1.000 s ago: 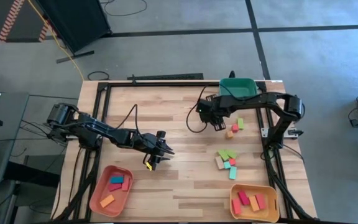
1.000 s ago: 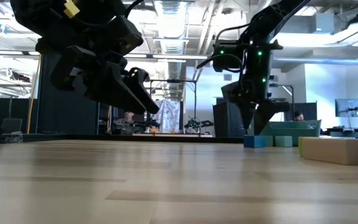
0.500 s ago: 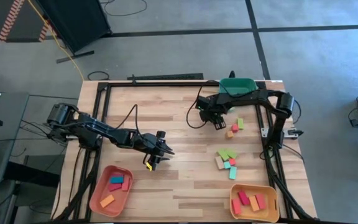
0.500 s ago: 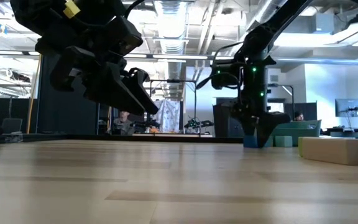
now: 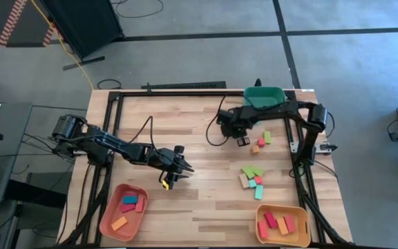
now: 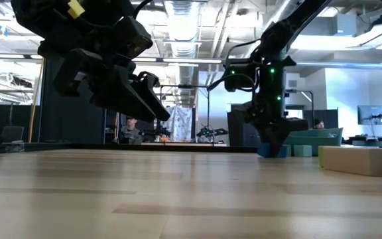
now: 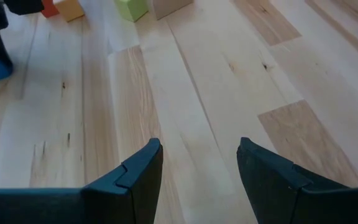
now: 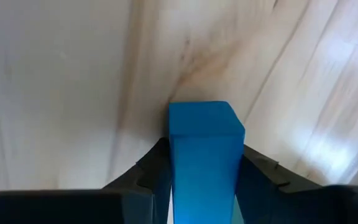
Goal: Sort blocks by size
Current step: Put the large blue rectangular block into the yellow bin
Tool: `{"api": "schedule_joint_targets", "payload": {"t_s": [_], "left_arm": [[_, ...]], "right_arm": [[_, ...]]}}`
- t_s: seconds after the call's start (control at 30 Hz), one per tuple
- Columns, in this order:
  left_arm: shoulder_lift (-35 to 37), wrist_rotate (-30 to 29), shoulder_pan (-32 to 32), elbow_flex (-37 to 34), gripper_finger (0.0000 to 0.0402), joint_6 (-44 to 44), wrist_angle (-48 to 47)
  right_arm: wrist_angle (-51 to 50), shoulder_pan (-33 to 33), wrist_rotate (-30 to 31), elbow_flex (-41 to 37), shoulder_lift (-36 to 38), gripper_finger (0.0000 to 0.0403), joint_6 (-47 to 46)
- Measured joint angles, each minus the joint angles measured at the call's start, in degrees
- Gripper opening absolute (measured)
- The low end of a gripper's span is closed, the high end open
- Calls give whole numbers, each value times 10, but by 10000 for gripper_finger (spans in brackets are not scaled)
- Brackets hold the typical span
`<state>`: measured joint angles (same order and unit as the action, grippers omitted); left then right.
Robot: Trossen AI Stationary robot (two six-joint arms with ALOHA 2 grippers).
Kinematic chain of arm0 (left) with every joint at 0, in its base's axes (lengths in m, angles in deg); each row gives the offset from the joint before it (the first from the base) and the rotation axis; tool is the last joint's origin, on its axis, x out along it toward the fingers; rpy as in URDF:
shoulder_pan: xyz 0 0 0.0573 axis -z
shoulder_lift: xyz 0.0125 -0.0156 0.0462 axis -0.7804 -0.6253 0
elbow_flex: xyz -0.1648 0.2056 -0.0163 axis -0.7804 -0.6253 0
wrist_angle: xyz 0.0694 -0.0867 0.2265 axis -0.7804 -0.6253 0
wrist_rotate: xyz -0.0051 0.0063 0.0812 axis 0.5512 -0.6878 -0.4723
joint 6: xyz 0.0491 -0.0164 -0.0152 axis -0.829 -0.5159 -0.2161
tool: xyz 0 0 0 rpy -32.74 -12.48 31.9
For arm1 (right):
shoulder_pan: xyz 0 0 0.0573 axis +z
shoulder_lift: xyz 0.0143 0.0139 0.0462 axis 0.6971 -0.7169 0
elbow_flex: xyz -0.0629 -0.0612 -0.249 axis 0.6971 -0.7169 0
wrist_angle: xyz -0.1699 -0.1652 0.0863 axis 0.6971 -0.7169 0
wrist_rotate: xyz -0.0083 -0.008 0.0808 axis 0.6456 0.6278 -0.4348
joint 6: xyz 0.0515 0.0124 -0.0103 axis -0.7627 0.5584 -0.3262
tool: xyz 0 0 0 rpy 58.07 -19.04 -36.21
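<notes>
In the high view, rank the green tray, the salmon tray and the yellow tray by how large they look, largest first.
1. Salmon tray and yellow tray: the two look about alike, so no order between them.
2. Green tray: looks smallest, though the right arm covers its near edge, so part of it is hidden.

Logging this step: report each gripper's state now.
Left gripper: open, holding nothing, above bare table.
Right gripper: closed on a blue block, near the green tray.

robotics lab, wooden table (image 5: 206, 173) stood on grey concrete floor (image 5: 206, 48), exposed ceiling ducts (image 6: 184, 26) overhead beyond it, monitors (image 6: 373, 114) behind table
</notes>
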<state>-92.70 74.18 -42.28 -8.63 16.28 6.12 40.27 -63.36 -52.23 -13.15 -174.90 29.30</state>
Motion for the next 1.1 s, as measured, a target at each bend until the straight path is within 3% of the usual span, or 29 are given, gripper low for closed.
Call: {"api": "schedule_joint_targets", "payload": {"t_s": [0.17, 0.4, 0.8, 1.1], "left_arm": [[0, 0, 0, 0, 197, 5, 0], [0, 0, 0, 0, 197, 8, 0], [0, 0, 0, 0, 197, 16, -1], [0, 0, 0, 0, 197, 16, -1]], "right_arm": [[-15, 35, 0, 2, 0, 158, -58], [-116, 115, -2, 55, 0, 165, -152], [-278, 319, -34, 221, 1, 164, -348], [-334, 475, -66, 333, 1, 166, -557]]}}
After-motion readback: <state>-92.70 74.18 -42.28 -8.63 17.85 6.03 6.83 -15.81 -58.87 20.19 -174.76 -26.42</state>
